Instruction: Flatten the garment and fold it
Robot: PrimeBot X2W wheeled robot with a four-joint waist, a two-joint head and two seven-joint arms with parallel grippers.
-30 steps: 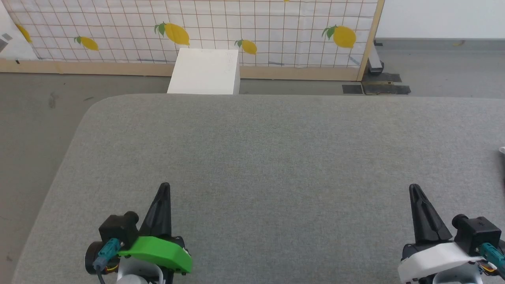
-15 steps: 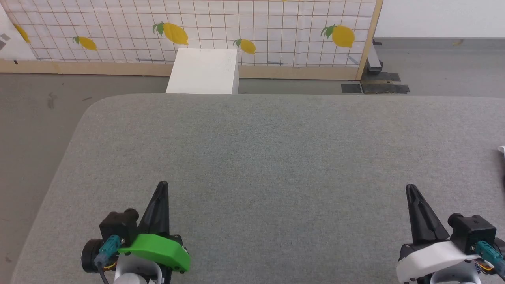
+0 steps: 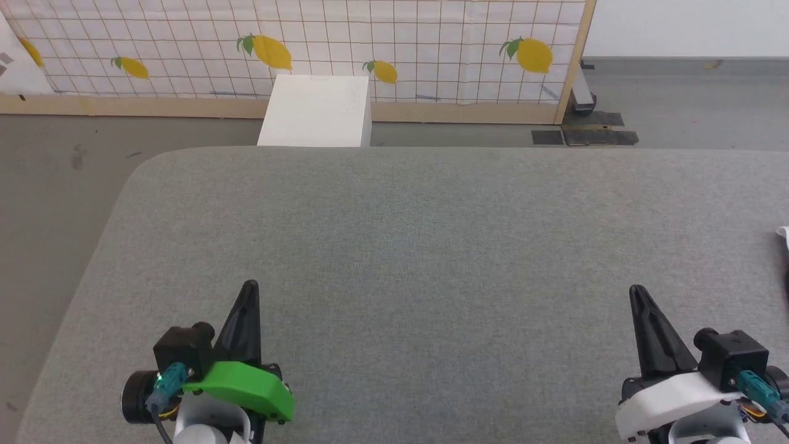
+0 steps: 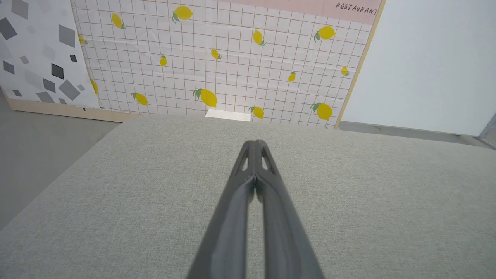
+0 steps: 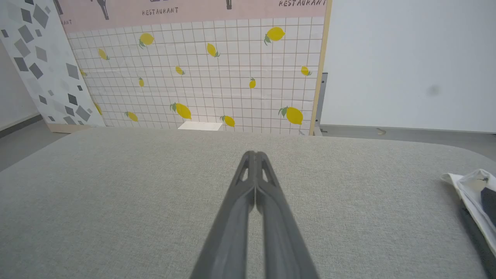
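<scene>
The garment (image 5: pixel 473 195) lies at the right edge of the grey padded table (image 3: pixel 431 234), a white and black bundle mostly cut off; a sliver of the garment (image 3: pixel 784 235) touches the head view's right border. My left gripper (image 3: pixel 249 287) is shut and empty over the table's near left. My right gripper (image 3: pixel 635 290) is shut and empty at the near right, left of the garment and apart from it. In the wrist views the left gripper (image 4: pixel 255 143) and the right gripper (image 5: pixel 255 154) have their fingers pressed together.
A white box (image 3: pixel 315 111) stands on the floor just beyond the table's far edge. Behind it is a lemon-patterned partition (image 3: pixel 370 43) with a wooden frame. Grey floor (image 3: pixel 55 166) lies left of the table's rounded corner.
The whole head picture has shifted slightly, so the camera moved. Both grippers stay shut and hold their places over the table.
</scene>
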